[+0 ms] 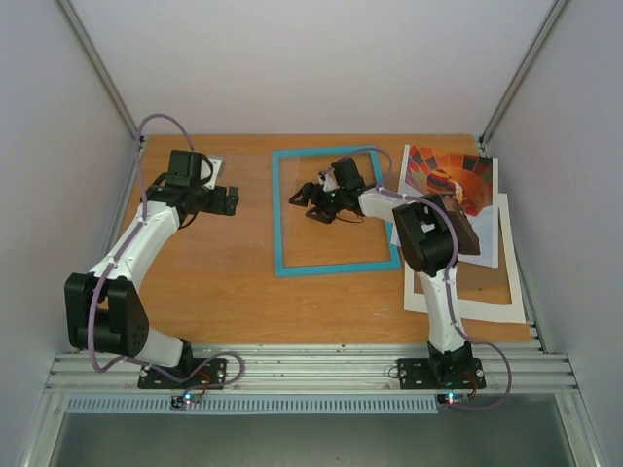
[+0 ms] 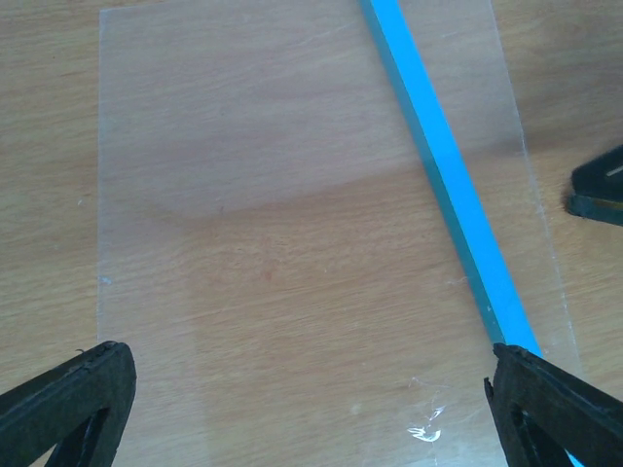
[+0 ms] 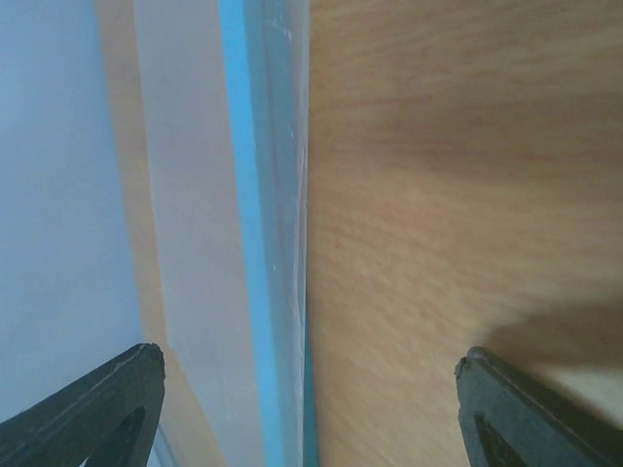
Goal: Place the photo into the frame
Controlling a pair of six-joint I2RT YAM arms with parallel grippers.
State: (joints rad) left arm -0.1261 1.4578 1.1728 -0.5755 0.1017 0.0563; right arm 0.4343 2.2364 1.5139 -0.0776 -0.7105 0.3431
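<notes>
Turquoise frame (image 1: 336,268) lies flat mid-table; balloon photo (image 1: 448,177) flat at its right.

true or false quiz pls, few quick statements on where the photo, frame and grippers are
1. The photo is already inside the frame. False: it lies outside the frame, to its right.
2. The left gripper is open and holds nothing. True.
3. In the top view, the right gripper sits within the area the frame encloses. True.
4. The frame's edges are red. False: they are turquoise.
5. The right gripper is shut on the photo. False: its fingers are apart, with an edge of the frame beyond them, and the photo is away from it.
</notes>
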